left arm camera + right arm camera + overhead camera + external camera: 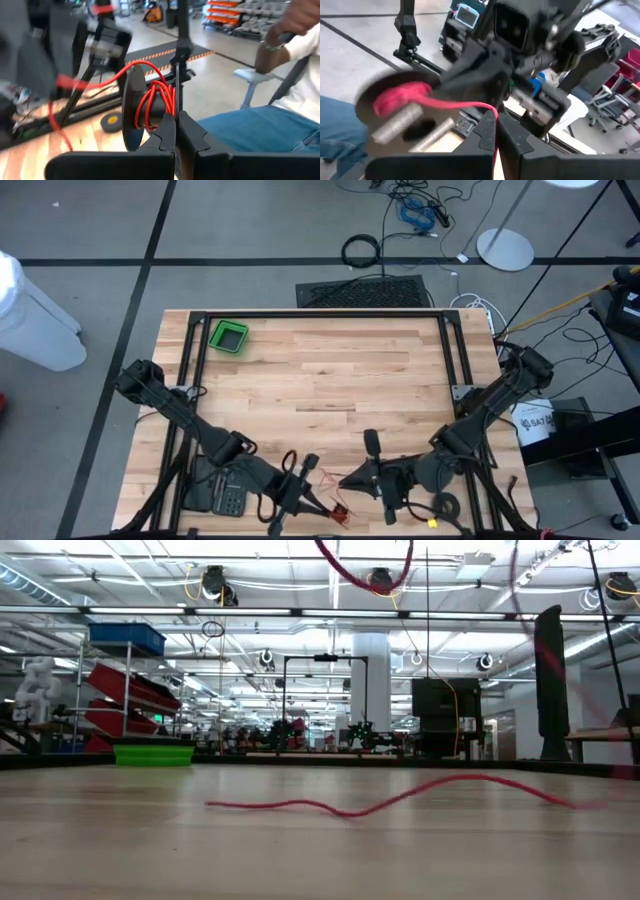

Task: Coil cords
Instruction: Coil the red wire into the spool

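Observation:
The cord is thin and red. Part of it is wound on a small black spool [150, 107], which also shows in the high view [340, 513] and the right wrist view [400, 100]. Both grippers are near the table's front edge. My left gripper [322, 502] is shut on the spool. My right gripper [345, 478] is shut on the cord [325, 477] just beside the spool. More loose cord lies in waves on the table [350, 808], and a loop hangs high in the low view [365, 580]. My left gripper pinches one flange of the spool at its rim [176, 117] between its two fingers. The spool is lifted off the table, and its axis lies across the fingers. My right gripper pinches a single strand of the red cord [482, 107] between its fingertips. The fingers come level from the table's right. The strand runs from the fingers back to the wound part on the spool [395, 97].
A green bin [228, 337] stands at the far left of the table. A dark keypad device [225, 498] lies under my left arm. A black tape ring [447, 505] lies under my right arm. A seated person in jeans [260, 130] is beyond the front edge.

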